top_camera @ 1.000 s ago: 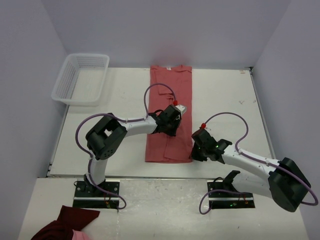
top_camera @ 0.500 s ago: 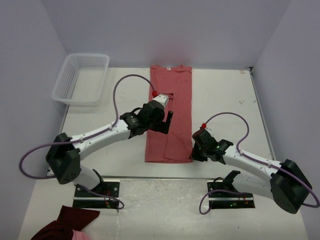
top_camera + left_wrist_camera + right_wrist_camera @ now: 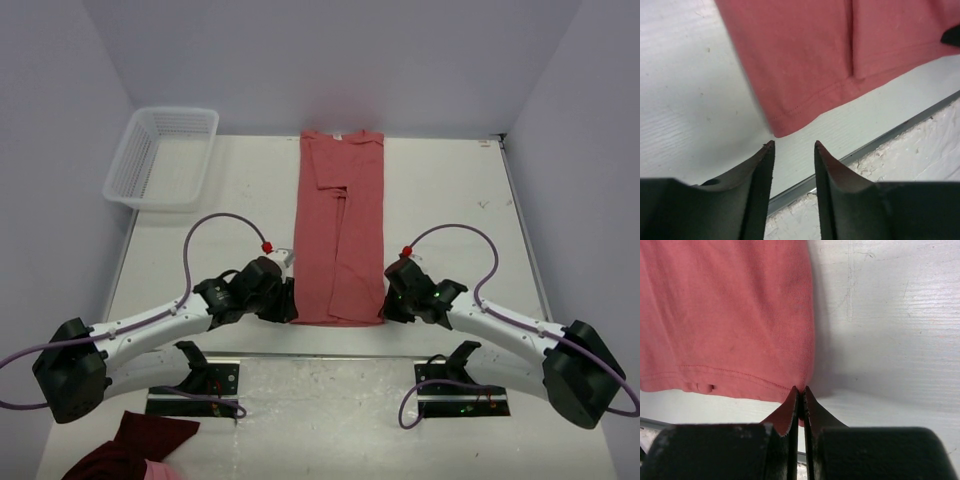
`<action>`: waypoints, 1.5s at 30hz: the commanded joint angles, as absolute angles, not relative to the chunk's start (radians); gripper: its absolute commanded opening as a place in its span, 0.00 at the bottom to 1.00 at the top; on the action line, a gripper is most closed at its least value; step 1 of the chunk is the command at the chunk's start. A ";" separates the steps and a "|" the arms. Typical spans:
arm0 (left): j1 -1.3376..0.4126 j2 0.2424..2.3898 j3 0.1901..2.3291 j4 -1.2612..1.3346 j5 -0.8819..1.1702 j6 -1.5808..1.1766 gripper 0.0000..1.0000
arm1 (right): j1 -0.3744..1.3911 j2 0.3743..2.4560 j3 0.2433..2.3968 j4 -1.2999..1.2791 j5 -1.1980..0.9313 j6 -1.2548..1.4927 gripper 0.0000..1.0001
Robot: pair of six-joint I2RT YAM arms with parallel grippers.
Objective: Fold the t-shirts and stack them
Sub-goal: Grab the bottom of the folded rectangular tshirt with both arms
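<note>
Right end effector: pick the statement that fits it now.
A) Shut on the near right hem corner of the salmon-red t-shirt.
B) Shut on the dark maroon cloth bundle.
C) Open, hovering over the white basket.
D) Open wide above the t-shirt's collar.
A: in the right wrist view the right end effector has its fingers pressed together, with the hem corner of the salmon-red t-shirt pinched between them.

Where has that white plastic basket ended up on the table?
In the overhead view, the white basket sits at the far left corner of the table, apart from the long salmon-red t-shirt lying along the middle.
</note>
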State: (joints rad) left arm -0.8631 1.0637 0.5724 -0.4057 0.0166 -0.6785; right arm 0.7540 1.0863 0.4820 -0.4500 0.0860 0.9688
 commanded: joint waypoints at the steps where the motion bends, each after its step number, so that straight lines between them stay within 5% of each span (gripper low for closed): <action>1: -0.854 1.045 0.522 -0.304 0.110 -0.741 0.42 | 0.761 1.051 0.479 -0.456 0.095 0.960 0.00; 7: -0.848 1.086 0.471 -0.246 0.127 -0.752 0.62 | 0.761 1.005 0.463 -0.476 0.101 0.965 0.00; 21: -0.782 1.155 0.422 -0.173 0.129 -0.713 0.62 | 0.761 0.982 0.462 -0.488 0.103 0.960 0.00; 40: -0.756 1.241 0.370 -0.071 0.184 -0.712 0.39 | 0.762 0.997 0.462 -0.489 0.107 0.960 0.00; 45: -0.758 1.235 0.347 -0.063 0.199 -0.721 0.25 | 0.764 1.012 0.462 -0.477 0.103 0.959 0.00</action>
